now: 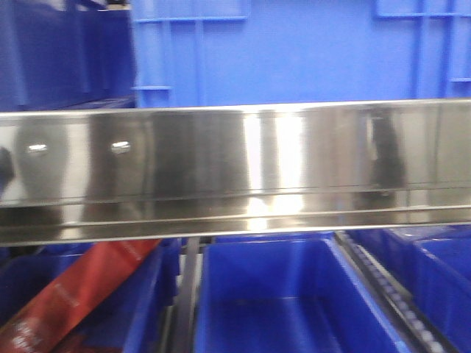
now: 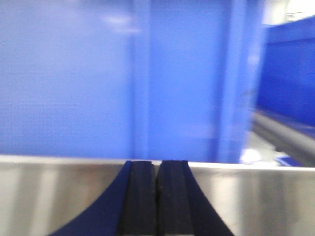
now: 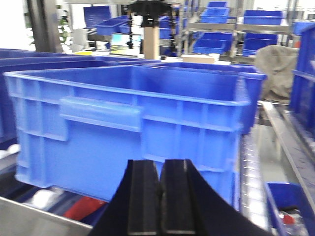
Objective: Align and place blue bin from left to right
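The bin [image 3: 133, 142] is a medium-blue crate — flat smooth walls, raised rib frames at rim and corners, a handle lip on its near side — standing on the shelf behind a steel rail [image 1: 235, 169]. Both the left gripper [image 2: 157, 196] and right gripper [image 3: 160, 196] have their pads pressed together on nothing — each just in front of the bin.

The front camera sits low and close behind a steel rail [image 1: 235, 169], facing forward at the bin [image 1: 294, 51] wall above and down into darker bins [image 1: 294, 294] below. The left wrist camera looks along its gripper [image 2: 157, 196], very near that same rail and wall. The right wrist camera looks over its gripper [image 3: 160, 201] from farther back, taking in the whole bin [image 3: 133, 132] and the shelves [image 3: 236, 34] behind.
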Motion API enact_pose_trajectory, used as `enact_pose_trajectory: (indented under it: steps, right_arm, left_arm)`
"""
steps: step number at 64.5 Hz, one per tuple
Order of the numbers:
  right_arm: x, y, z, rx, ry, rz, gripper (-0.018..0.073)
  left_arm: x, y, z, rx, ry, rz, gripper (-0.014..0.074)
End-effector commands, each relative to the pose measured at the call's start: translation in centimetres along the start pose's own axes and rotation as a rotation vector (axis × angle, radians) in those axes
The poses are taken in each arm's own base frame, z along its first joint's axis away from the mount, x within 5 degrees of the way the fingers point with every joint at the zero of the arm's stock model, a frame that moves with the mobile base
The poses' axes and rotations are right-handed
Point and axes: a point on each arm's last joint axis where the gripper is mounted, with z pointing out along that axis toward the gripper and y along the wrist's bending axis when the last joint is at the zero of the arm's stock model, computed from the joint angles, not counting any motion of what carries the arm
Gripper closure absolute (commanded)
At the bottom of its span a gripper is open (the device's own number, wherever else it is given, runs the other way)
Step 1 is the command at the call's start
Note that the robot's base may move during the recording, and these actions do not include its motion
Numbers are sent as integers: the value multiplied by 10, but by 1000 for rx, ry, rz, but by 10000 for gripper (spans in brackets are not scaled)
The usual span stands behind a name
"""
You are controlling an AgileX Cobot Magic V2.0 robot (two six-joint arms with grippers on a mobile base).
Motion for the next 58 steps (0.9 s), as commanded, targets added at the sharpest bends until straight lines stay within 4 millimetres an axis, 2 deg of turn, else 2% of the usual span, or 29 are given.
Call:
enact_pose_trajectory:
  steps: [1, 58]
  right_arm:
    - [-2, 0, -1, 1, -28, -16, 721]
    - [-2, 0, -1, 1, -28, -16, 721]
  left_arm:
    - [-2, 1, 0, -15, -17, -5, 707]
    - [-2, 1, 0, -22, -21, -5, 707]
